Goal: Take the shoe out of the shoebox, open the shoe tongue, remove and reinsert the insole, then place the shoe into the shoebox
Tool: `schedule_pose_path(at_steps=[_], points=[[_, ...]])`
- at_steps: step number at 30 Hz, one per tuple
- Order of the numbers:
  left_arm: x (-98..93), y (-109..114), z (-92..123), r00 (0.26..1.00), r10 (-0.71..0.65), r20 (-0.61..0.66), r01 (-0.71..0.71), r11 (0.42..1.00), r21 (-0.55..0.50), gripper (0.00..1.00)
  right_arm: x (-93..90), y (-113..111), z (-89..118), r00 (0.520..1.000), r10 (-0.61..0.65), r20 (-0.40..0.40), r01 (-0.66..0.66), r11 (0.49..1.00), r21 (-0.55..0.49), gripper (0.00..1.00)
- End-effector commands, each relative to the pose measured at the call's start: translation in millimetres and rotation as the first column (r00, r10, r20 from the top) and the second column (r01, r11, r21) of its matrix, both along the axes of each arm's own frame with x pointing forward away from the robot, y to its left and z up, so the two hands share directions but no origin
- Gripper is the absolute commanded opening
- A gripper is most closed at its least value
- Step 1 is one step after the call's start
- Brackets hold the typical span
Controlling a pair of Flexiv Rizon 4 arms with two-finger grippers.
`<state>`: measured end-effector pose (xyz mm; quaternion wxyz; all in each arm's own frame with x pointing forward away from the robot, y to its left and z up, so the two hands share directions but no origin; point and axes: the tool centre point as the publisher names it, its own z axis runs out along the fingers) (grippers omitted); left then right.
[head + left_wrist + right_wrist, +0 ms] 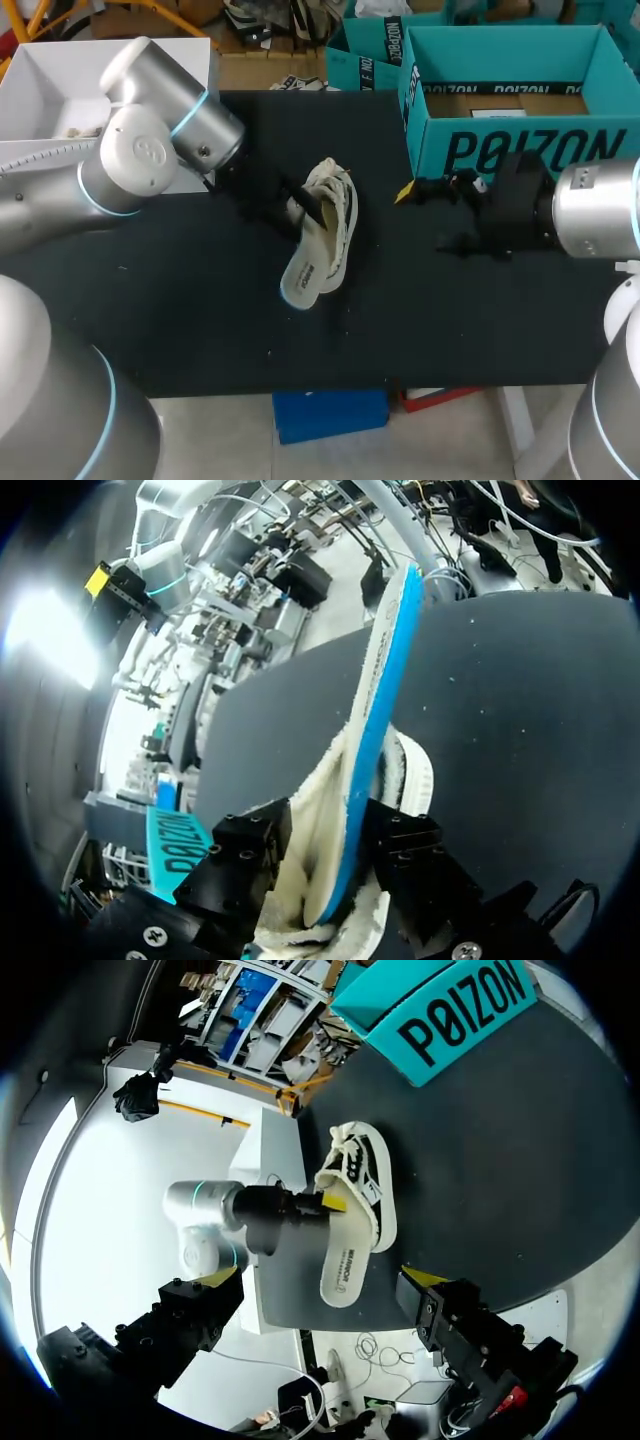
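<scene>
Left gripper [297, 205] clenched on the insole [303, 277], mid-table.
You can see the insole sticking out of the shoe [338, 215] toward the near edge, the shoe lying on the table [180, 300]. Your right gripper [440, 213] hangs released to the right, just in front of the shoebox [520, 150].

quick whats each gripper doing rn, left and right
Left gripper: closed on the insole, where it sticks out of the shoe.
Right gripper: open, holding nothing, apart from the shoe.
</scene>
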<state>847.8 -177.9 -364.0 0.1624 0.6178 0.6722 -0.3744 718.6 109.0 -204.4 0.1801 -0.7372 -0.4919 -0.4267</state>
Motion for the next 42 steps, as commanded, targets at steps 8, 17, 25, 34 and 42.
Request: schedule_pose_path(at_steps=[8,17,25,34,42], points=[[-30.2,7,4,0.999,-0.047,-0.003,0.047,0.999,0.0,0.43,0.2,0,0,1.0,0.0,0.0,0.0,1.0,0.0,1.0],[-38.3,12,7,0.999,-0.051,-0.005,0.051,0.999,-0.009,0.33,0.2,0,0,1.0,0.0,0.0,0.0,1.0,0.0,1.0],[-41.5,14,12,0.997,-0.07,-0.025,0.069,0.996,-0.051,0.0,0.2,0,0,1.0,0.0,0.0,0.0,1.0,0.0,1.0],[-42.1,13,11,0.992,-0.088,-0.088,0.077,0.99,-0.122,0.0,0.2,0,0,1.0,0.0,0.0,0.0,1.0,0.0,1.0],[-39.7,13,14,0.989,-0.098,-0.115,0.078,0.983,-0.164,0.0,0.2,0,0,1.0,0.0,0.0,0.0,1.0,0.0,1.0]])
